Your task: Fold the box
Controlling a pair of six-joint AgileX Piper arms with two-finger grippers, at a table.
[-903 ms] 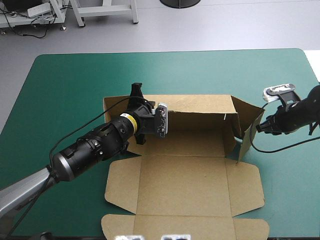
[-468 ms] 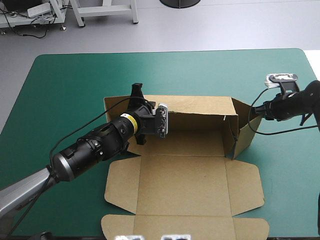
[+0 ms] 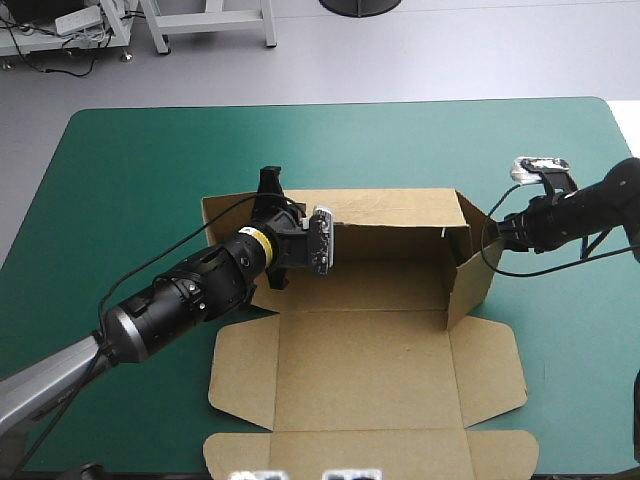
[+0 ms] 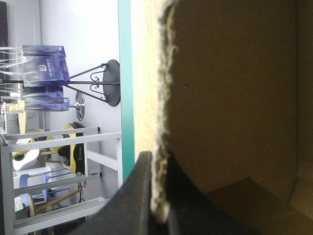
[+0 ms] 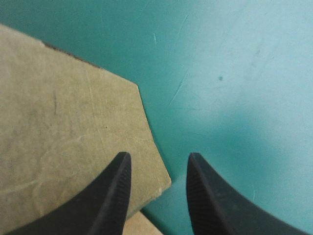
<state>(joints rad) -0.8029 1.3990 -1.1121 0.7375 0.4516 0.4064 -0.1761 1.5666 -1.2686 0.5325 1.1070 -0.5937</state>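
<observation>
Box mid-table on teal-green cover: lid panel flat toward near edge, back wall raised. Left gripper stays pinched on back wall's left end (board edge between black fingers in wrist view). Right gripper, fingers spread, has moved inward. Right end flap stands swung further in than earlier.

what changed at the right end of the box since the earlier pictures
The right gripper, open, moved in toward the box, and the right end flap swung inward but still angles outward from the back wall. The left gripper stayed shut on that wall; the lid panel stayed flat.
</observation>
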